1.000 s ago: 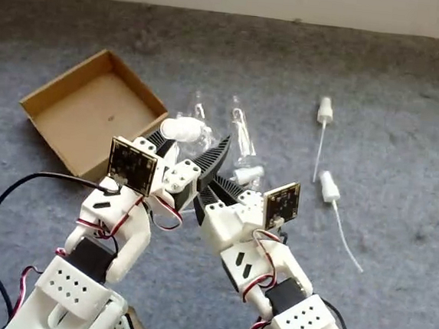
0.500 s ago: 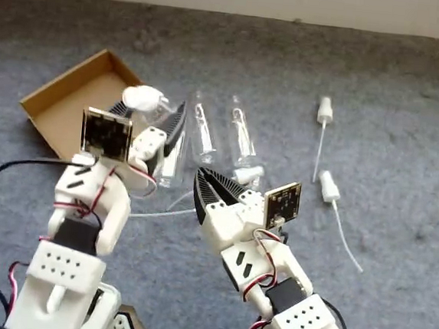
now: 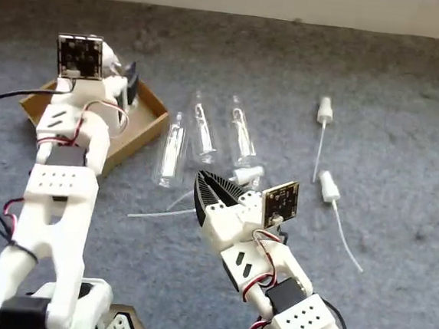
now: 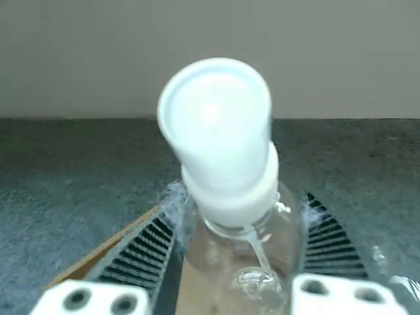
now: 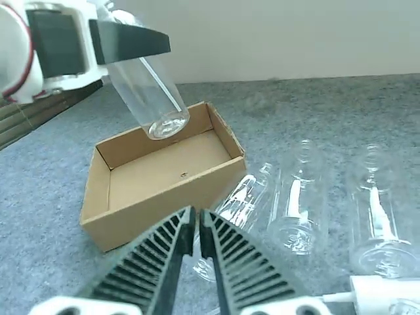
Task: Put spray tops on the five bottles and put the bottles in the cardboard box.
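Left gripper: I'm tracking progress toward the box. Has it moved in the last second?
Yes. The left gripper, shut on the capped bottle, has swung away from the lying bottles to above the cardboard box.

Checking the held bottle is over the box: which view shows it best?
Right wrist view: the bottle hangs in the left gripper above the cardboard box. Left wrist: mainly its spray top. High view: mostly behind the arm.
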Controlling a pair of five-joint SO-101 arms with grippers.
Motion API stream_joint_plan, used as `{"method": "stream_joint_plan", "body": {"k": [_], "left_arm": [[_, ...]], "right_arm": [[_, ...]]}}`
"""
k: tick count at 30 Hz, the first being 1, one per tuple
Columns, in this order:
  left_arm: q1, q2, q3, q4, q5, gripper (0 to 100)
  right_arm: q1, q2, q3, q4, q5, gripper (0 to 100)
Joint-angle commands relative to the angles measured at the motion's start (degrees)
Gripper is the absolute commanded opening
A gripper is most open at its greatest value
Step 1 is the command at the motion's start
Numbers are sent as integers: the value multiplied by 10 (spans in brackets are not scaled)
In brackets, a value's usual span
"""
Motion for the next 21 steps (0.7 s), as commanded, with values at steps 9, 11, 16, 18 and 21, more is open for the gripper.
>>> {"method": "stream_joint_plan", "body": {"k": [9, 11, 16, 18, 21], "left_arm": [[-39, 219, -98, -190, -5, 84], [-39, 259, -133, -190, -5, 84], [-48, 350, -216, -190, -5, 84], [-52, 380, -242, -190, -5, 83], [-63, 416, -269, -193, -5, 84]], "right_arm": [[14, -6, 73, 3, 6, 15], [14, -6, 73, 3, 6, 15], [15, -6, 73, 3, 6, 15], [15, -5, 73, 3, 6, 15], [15, -5, 73, 3, 6, 15]]}}
